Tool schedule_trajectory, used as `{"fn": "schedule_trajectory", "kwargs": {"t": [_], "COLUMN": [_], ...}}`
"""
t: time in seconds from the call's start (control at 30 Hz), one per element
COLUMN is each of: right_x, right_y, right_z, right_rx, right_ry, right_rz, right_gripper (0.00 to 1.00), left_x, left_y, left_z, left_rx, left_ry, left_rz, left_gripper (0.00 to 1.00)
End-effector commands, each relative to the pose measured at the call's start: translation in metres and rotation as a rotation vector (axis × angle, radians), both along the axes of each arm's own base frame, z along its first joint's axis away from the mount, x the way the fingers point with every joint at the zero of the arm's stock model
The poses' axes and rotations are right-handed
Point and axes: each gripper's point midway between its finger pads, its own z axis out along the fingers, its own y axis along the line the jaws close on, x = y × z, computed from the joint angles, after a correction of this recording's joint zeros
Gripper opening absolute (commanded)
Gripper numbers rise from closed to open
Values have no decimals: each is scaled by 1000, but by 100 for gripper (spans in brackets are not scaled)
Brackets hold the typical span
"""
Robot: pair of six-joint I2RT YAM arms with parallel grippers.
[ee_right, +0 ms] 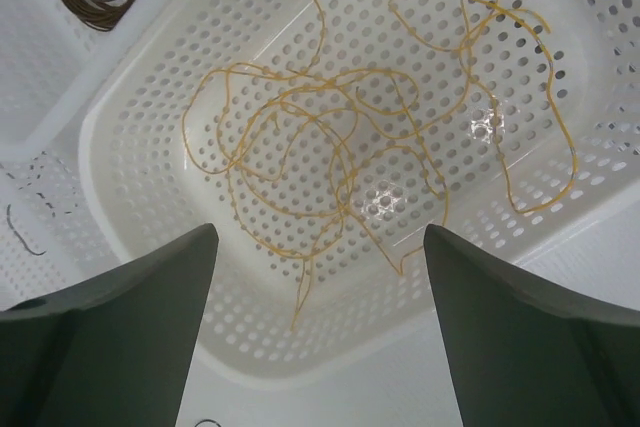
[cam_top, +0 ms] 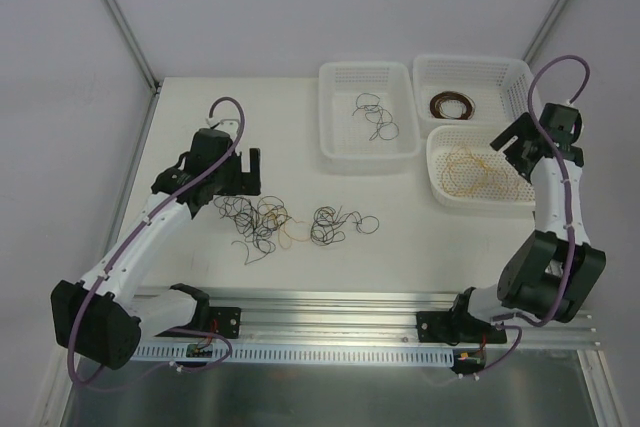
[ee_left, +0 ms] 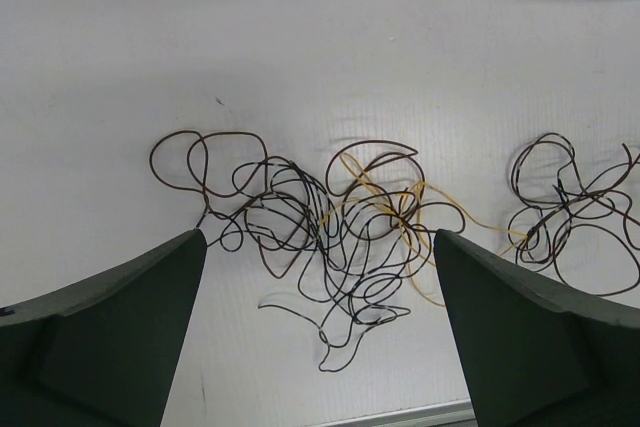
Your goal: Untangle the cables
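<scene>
The white counter (cam_top: 430, 247) carries three white baskets (cam_top: 326, 112) at its far right side. The nearest basket (cam_top: 478, 205) holds loose yellow cables (ee_right: 320, 137). The right pincer (ee_right: 320, 232) hangs directly above them, its jaws wide and nothing between them.

The unsorted cables lie well apart from that arm. We see a big tangle (ee_left: 330, 237) of black, brown and yellow strands on the left half of the counter, and a smaller black clump (cam_top: 335, 225) just beside it to the right.

The left pincer (ee_left: 318, 242) is clearly the nearer one. It hovers over the big tangle with jaws wide and empty, and in its wrist view the tangle shows between the two fingers. The tangle spreads mostly from left to right, across the opening. We judge that the yellow strand (ee_left: 430, 207), which leaves the tangle on its right side, is the easiest one to pull out first.
</scene>
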Motion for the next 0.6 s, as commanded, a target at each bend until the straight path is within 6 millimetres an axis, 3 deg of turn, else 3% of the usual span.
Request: {"fn": "schedule_trajectory", "kwargs": {"t": [0.0,0.13,0.3,0.37,0.43,0.47,0.57], "right_x": [-9,-11,-10,-11,-14,-20,-40], "right_y": [9,41,113,157,187,221,289], "right_z": [54,77,80,76,68,68,60], "right_rx": [-56,-101,-127,-90,-89,-72,-88], "right_ry": [-126,-177,-179,-192,-181,-196,-219], "right_rz": [16,143,415,574,705,822,1094], "right_gripper": [89,90,91,91,89,88,85], "left_x": [0,0,0,0,-1,-1,-2], "left_y": [-3,-4,-8,-10,-12,-12,-12], "left_z": [-2,-6,-13,-16,-20,-21,-28], "left_rx": [-27,-32,-42,-46,-52,-50,-47], "left_ry": [15,32,65,78,94,98,128], "left_rz": [-10,-10,-26,-31,-33,-31,-25], "left_gripper": [99,99,99,99,99,99,99]}}
